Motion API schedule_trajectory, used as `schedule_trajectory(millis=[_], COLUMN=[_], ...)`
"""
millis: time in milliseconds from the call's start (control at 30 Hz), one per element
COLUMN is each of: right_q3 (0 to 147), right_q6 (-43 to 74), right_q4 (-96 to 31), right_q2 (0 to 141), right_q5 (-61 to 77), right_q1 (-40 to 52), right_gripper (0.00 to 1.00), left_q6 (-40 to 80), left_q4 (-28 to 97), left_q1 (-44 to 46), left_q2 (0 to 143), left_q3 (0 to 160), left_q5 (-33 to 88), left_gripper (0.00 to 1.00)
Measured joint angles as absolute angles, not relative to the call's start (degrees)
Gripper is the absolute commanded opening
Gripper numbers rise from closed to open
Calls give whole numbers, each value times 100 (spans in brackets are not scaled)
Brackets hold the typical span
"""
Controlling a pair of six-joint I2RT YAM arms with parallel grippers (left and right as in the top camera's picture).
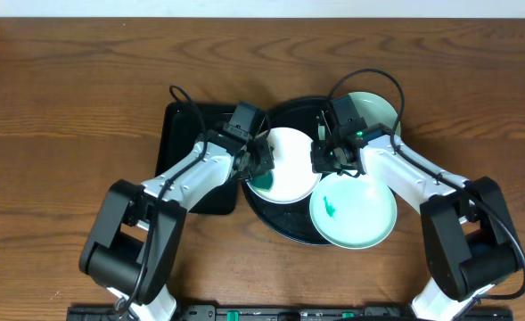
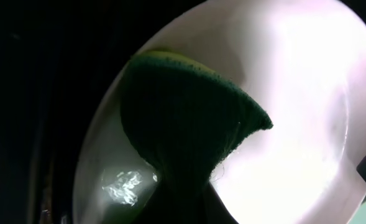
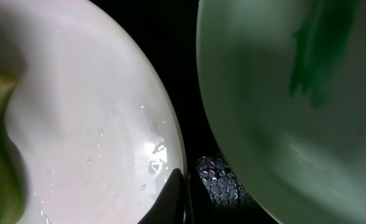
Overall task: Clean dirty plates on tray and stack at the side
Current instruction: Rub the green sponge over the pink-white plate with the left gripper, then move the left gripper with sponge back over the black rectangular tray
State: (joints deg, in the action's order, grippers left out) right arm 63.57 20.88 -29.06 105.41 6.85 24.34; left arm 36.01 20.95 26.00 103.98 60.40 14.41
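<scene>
The round black tray (image 1: pixel 284 109) holds a white plate (image 1: pixel 289 160) and a mint plate (image 1: pixel 356 214) with a teal smear (image 1: pixel 331 209). A second mint plate (image 1: pixel 373 109) sits at the tray's back right. My left gripper (image 1: pixel 258 168) is shut on a green and yellow sponge (image 2: pixel 183 118) that presses on the white plate's left side (image 2: pixel 294 93). My right gripper (image 1: pixel 327 160) pinches the white plate's right rim (image 3: pixel 164 143). Its finger (image 3: pixel 173 190) lies on the wet rim, with the smeared mint plate (image 3: pixel 276 93) beside it.
A smaller rectangular black tray (image 1: pixel 184 134) lies left of the round tray, under my left arm. Wet black tray surface (image 3: pixel 217 180) shows between the two plates. Wooden table (image 1: pixel 84 71) lies all around, with cables looping over both arms.
</scene>
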Motion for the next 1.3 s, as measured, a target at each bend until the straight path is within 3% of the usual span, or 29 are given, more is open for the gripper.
schedule_trajectory(millis=[467,867,1300], right_q3=[6357,6357,6357], right_q6=[2088,2086,2086], right_q4=[-2906,-2902,-2902], right_q2=[10541,10541,10541], right_q5=[683,683,683], right_q1=[2434,2434,2434], right_gripper=[1,1,1], left_q6=[3601,3603,3509], left_q4=[1916,1046,1466], left_q1=[2792,3030,2200], left_q2=[10460,10619,10110], left_q3=[6042,6036,6036], left_q5=[1577,3089,3288], left_gripper=[8,8,8])
